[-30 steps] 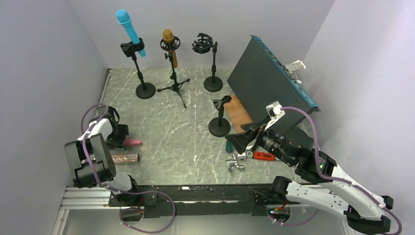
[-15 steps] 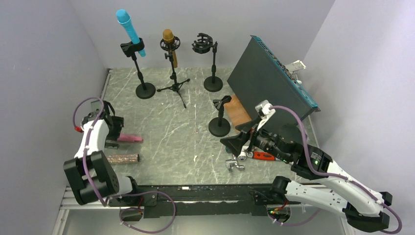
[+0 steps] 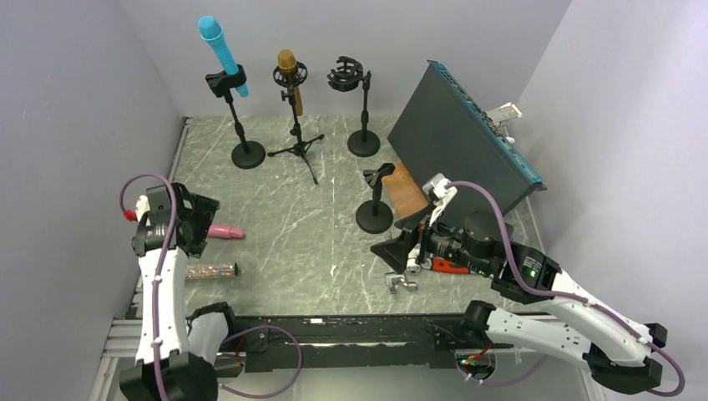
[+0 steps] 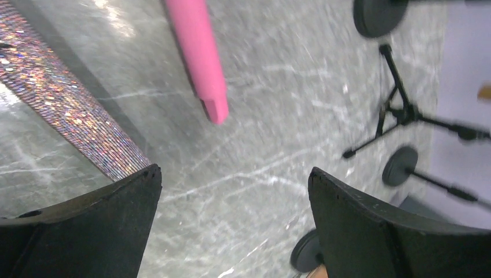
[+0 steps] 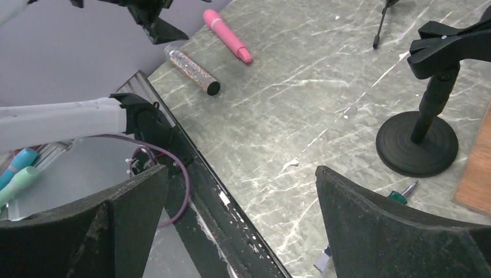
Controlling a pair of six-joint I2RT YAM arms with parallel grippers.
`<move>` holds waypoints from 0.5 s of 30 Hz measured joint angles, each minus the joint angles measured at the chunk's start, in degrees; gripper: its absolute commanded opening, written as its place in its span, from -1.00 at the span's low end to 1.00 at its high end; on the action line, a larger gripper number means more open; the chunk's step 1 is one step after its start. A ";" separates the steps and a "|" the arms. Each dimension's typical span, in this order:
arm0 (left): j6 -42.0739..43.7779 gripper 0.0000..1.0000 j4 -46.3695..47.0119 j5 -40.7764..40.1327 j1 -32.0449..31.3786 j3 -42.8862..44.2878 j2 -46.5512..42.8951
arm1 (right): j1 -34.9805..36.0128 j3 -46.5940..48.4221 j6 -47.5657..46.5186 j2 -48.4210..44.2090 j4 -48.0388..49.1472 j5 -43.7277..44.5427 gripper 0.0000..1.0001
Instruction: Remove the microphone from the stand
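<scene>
A blue microphone sits clipped in a black stand at the back left. A gold microphone hangs in a tripod stand beside it. A pink microphone and a glittery tube lie on the table at the left. My left gripper is open and empty just left of the pink one. My right gripper is open and empty, high above the table, beside an empty short stand.
A third stand with an empty shock mount is at the back. A large dark rack unit leans at the right over a wooden board. A metal fitting and a red-handled tool lie by my right gripper.
My left arm has lifted and swung up, leaving the pink microphone lying on the table. My right gripper has moved slightly left.
</scene>
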 measured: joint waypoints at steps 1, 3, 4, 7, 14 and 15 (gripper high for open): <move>1.05 0.99 0.00 0.70 -0.87 0.07 -0.94 | 0.00 0.02 0.00 0.39 -0.13 0.02 1.00; 3.45 0.99 -0.15 2.78 -3.17 0.44 -2.97 | 0.00 0.42 0.04 1.60 -0.83 0.59 1.00; 4.61 0.99 -0.15 3.80 -4.42 0.66 -4.22 | 0.00 1.11 0.09 2.62 -1.73 1.22 1.00; 7.28 0.99 -0.13 7.82 -7.43 0.76 -9.20 | 0.00 4.76 0.57 6.29 -4.02 3.37 1.00; 13.16 0.99 4.02 21.94 -8.94 2.67 -19.54 | 0.00 15.32 1.55 13.60 -5.95 11.04 1.00; 13.60 0.99 5.46 23.12 -8.94 2.84 -19.98 | 0.00 16.44 1.07 14.25 -5.01 12.44 1.00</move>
